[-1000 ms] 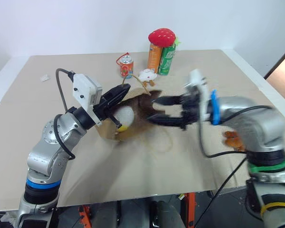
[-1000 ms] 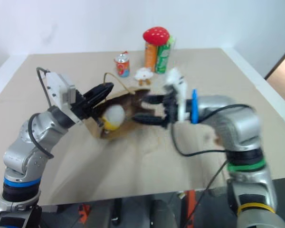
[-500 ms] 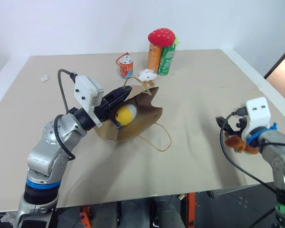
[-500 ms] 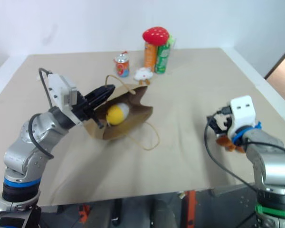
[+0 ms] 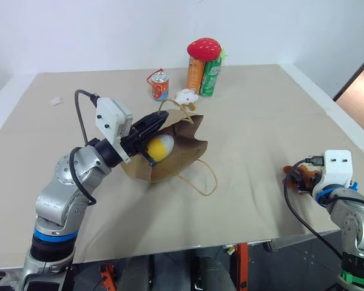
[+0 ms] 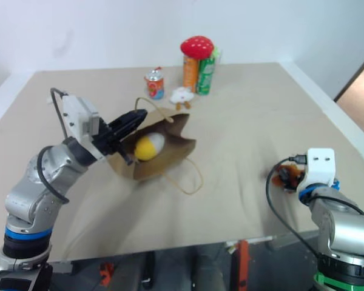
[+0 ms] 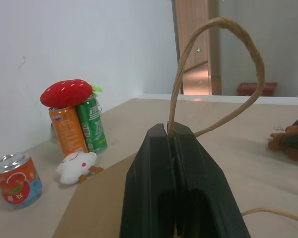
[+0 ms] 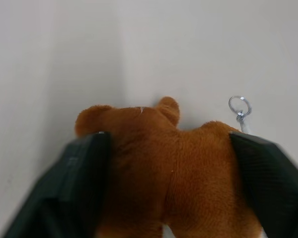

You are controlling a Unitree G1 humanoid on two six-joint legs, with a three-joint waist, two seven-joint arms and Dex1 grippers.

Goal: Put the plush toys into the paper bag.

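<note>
your left gripper (image 7: 175,144) was clamped shut on the paper bag (image 5: 179,151) handle, mid-frame; right gripper (image 8: 169,163) straddled, jaws apart, the brown plush (image 8: 164,158) at lower right — soft, light, take its middle.

egg toy (image 5: 159,147) in paper bag (image 5: 181,154); brown toy (image 6: 289,177) far right.

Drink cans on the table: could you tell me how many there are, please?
3. A short red can stands alone at the far side; a tall orange can and a green can stand together beside it under a red strawberry plush. None seems hidden.
</note>
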